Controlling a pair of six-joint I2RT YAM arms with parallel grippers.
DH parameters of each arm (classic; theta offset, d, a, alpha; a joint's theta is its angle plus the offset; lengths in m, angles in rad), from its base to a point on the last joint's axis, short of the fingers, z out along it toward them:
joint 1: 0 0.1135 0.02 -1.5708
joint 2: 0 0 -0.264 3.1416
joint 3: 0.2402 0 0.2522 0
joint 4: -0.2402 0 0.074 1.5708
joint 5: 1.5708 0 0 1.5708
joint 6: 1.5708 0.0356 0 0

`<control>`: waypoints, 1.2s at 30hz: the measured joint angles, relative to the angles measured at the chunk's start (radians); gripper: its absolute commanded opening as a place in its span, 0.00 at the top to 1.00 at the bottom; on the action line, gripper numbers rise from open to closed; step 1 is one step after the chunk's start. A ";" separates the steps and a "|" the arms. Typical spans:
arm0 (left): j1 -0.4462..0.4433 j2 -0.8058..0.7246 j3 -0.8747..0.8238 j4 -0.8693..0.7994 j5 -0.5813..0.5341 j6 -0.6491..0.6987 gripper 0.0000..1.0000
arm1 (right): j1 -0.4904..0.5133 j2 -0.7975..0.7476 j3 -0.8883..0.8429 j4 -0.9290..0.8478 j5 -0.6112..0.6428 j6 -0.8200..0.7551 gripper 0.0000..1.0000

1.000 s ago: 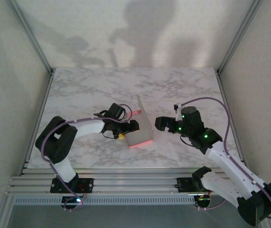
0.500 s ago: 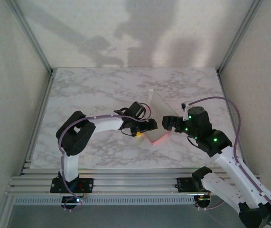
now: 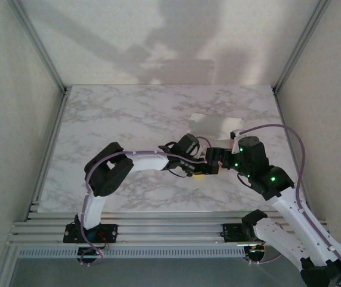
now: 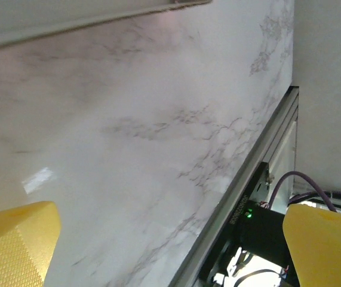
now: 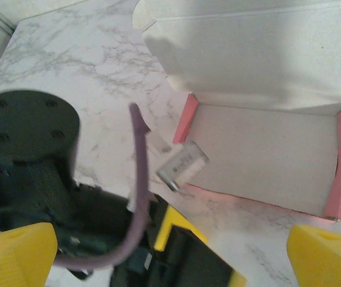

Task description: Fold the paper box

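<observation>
The table (image 3: pixel 110 119) has a white marble-patterned top with grey veins. It sits inside an enclosure of plain pale walls (image 3: pixel 9 119), with aluminium frame posts (image 3: pixel 39 48) slanting up from the back corners. Ribbed aluminium rails (image 3: pixel 164 230) run along the near edge and carry both arm bases. Soft shadows (image 3: pixel 176 36) of the arms fall on the back wall.

The paper box (image 5: pixel 260 155) lies open on the table, right of centre and just beyond the two grippers. It forms a shallow tray, off-white inside, with pink end walls. A wide off-white flap stretches away at its far side.

The left gripper (image 4: pixel 170 251) is spread wide over bare marble and holds nothing. The right gripper (image 5: pixel 170 257) is also fully spread and empty. It looks down on the left arm's black wrist, its purple cable (image 5: pixel 137 179) and the near edge of the paper box.
</observation>
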 measured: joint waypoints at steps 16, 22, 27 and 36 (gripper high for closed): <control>0.147 -0.333 -0.127 -0.144 -0.180 0.177 0.01 | -0.047 0.125 -0.017 0.050 -0.036 0.004 0.01; 0.175 -0.332 -0.168 -0.050 -0.258 0.144 0.00 | -0.178 0.248 -0.040 0.103 -0.087 0.003 0.01; 0.173 -0.276 -0.169 0.066 -0.283 0.097 0.01 | -0.314 0.315 -0.074 0.167 -0.159 0.004 0.01; 0.166 -0.112 -0.096 0.119 -0.312 0.048 0.01 | -0.489 0.422 -0.142 0.298 -0.263 0.008 0.01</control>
